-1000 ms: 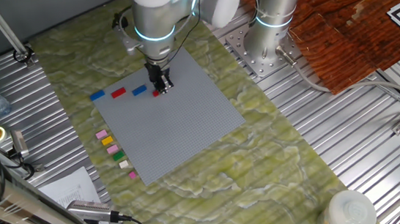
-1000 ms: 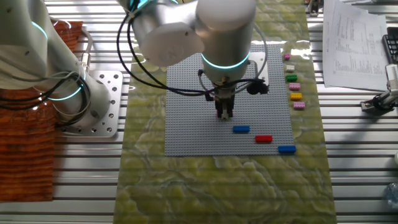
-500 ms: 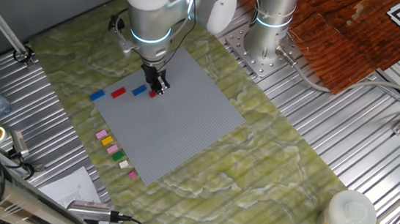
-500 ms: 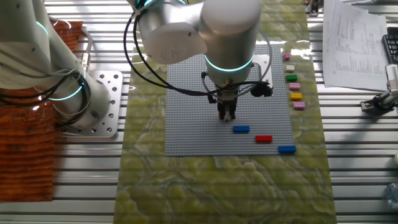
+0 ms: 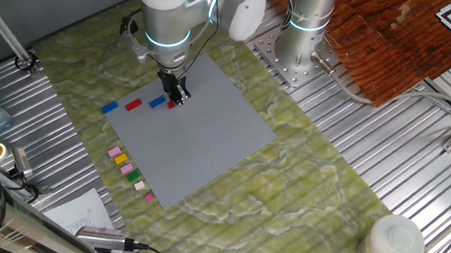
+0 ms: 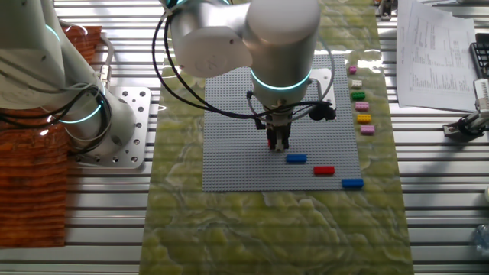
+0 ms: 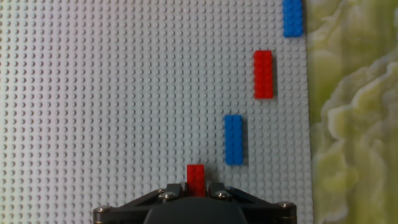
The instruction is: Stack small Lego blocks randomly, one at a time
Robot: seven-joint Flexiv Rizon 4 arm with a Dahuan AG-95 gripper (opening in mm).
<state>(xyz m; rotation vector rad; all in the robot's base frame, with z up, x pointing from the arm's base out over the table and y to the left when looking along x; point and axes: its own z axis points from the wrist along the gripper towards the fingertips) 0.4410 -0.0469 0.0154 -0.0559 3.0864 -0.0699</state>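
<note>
A red block (image 7: 196, 179) is pinched between the two fingers of the gripper (image 7: 196, 188). In the hand view only its far end is seen, poking out from the black fingers. The block is held low over the grey plate (image 7: 112, 93); whether it touches the studs cannot be told. In one fixed view the same red block (image 5: 173, 104) is seen at the tip of the gripper (image 5: 175, 97).

Just to the right of it in the hand view, a blue block (image 7: 234, 139) is laid flat on the plate. Farther off and more to the right, a long red block (image 7: 263, 74) is seen. Farthest of all, a second blue block (image 7: 293, 17) is laid at the plate's right edge. The three are set in a slanted row, apart from each other.

Off the plate, on the green cloth (image 6: 252, 229), a little row of pink, yellow, green and cream blocks (image 6: 361, 100) is lined up. It is well apart from the gripper (image 6: 279, 142).
</note>
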